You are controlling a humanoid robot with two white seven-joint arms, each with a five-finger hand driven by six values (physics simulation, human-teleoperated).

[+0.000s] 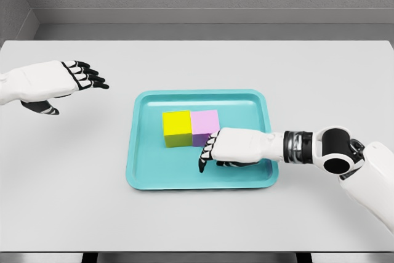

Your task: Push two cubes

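Right hand, fingers relaxed and empty, just in front of the pink cube, which touches the yellow cube on the teal tray; left hand open, well apart

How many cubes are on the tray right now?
2. The yellow cube sits near the middle of the teal tray, and the pink cube touches its right side, partly covered by the right hand. No others show.

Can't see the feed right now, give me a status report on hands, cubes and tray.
Right hand open over tray, by pink cube. Left hand open, clear of tray. Yellow cube touching pink. Nothing blocking.
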